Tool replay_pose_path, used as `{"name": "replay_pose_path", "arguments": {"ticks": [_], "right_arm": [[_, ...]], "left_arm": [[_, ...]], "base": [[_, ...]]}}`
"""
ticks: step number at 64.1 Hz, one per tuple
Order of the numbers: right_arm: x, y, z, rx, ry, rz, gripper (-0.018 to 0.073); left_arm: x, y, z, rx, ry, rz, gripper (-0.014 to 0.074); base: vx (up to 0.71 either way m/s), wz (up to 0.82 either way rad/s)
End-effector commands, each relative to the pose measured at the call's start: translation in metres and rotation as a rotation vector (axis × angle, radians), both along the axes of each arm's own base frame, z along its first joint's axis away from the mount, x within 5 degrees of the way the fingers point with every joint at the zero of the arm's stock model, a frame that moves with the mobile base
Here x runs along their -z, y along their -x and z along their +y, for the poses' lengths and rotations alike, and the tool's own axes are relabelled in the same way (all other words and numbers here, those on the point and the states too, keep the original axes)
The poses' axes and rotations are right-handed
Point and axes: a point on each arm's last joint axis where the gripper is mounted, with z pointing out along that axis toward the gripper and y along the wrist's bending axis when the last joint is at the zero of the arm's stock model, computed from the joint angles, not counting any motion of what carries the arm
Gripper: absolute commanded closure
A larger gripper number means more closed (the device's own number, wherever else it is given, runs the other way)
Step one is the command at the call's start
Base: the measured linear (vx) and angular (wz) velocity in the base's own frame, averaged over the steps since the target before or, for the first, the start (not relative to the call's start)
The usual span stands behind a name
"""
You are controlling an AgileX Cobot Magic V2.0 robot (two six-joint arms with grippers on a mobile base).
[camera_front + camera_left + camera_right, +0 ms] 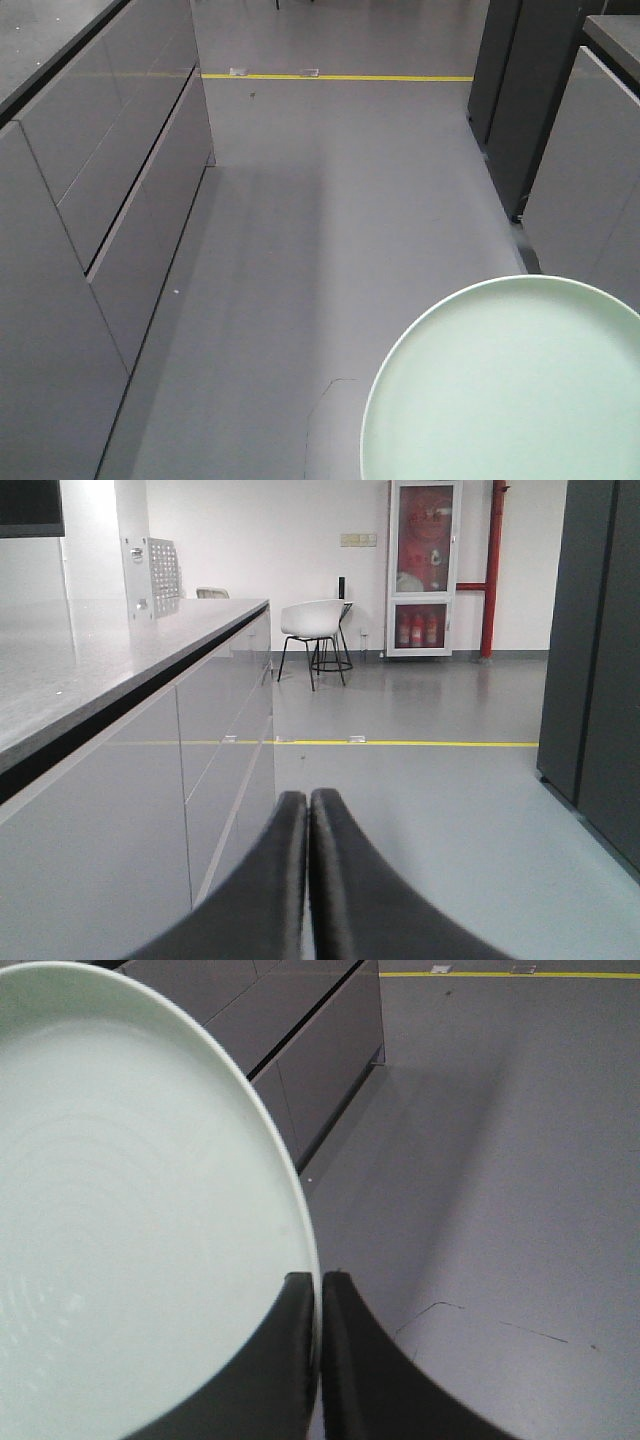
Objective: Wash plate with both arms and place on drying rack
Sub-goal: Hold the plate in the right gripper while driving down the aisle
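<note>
The pale mint-green plate fills the lower right of the front view, held in the air above the grey floor. In the right wrist view the plate fills the left half, and my right gripper is shut on its rim, one black finger on each face. My left gripper is shut and empty, held level beside the cabinet run. Neither arm shows in the front view. The drying rack is out of view.
A grey cabinet run with drawers and a dark-edged counter lines the left. Dark tall cabinets stand on the right. A yellow floor line crosses ahead; a white chair stands beyond it.
</note>
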Motion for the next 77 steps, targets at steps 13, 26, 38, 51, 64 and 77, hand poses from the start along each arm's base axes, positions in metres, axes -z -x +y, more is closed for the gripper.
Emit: {"name": "replay_pose_path", "arguments": {"ticks": [13,26,38,51,64,77], "right_arm": [[-0.0139,-0.0022,0.0,0.015,-0.041,-0.081,0.0561],[-0.0139,-0.0022,0.0,0.015,-0.041,-0.081,0.0561],[-0.0139,-0.0022,0.0,0.015,-0.041,-0.081,0.0561],[-0.0139,-0.0022,0.0,0.015,-0.041,-0.081,0.0561],[-0.0139,-0.0022,0.0,0.015,-0.041,-0.081,0.0561],[-0.0139,-0.0022,0.0,0.015,-0.041,-0.081,0.0561]], "left_arm": [[-0.0008,0.001,-0.0007,0.008,0.009,-0.071,0.0602],[-0.0008,0.001,-0.0007,0.008,0.009,-0.071,0.0602],[-0.0008,0.001,-0.0007,0.008,0.009,-0.071,0.0602],[-0.0008,0.001,-0.0007,0.008,0.009,-0.071,0.0602],[-0.0008,0.001,-0.0007,0.008,0.009,-0.071,0.0602],[-0.0008,0.001,-0.0007,0.008,0.009,-0.071,0.0602]], "base": [[0.32,-0.02],[0.32,-0.01],[0.31,-0.02],[0.31,-0.06],[0.29,-0.08],[0.28,-0.07]]}}
